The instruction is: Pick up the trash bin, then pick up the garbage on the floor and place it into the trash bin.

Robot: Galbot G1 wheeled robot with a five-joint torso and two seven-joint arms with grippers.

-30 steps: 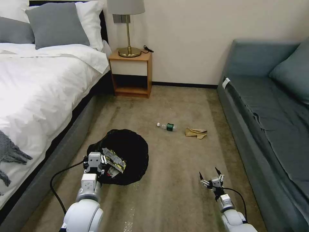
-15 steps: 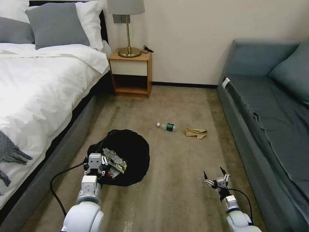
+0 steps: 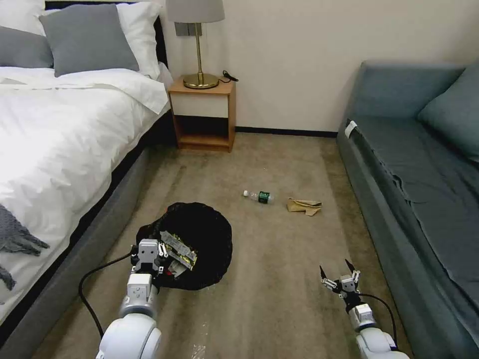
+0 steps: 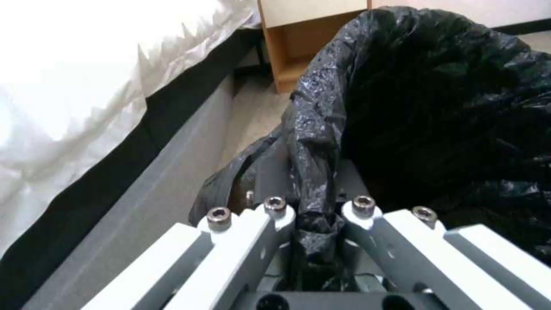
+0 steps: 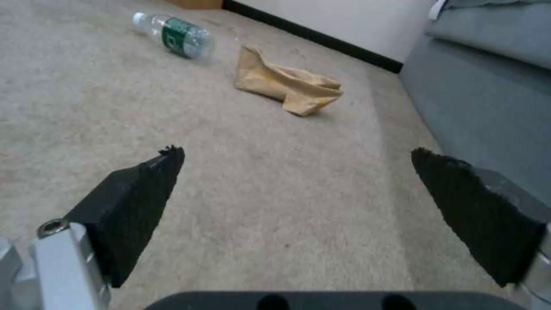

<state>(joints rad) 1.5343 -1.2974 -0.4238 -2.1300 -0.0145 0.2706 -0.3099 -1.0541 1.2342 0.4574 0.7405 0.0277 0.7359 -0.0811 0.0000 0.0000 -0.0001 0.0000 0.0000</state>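
On the beige carpet between bed and sofa, the trash bin is pinched at its near rim by the left gripper. Ahead of the spread right gripper, well apart, the bottle and tan paper are seen.

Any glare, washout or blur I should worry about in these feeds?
Head view: even room light, bottle and tan paper both distinct. Left wrist view: white bedding blown out; black bag of the trash bin dark, with glossy highlights. Right wrist view: open right claw near and soft-edged; carpet clear.
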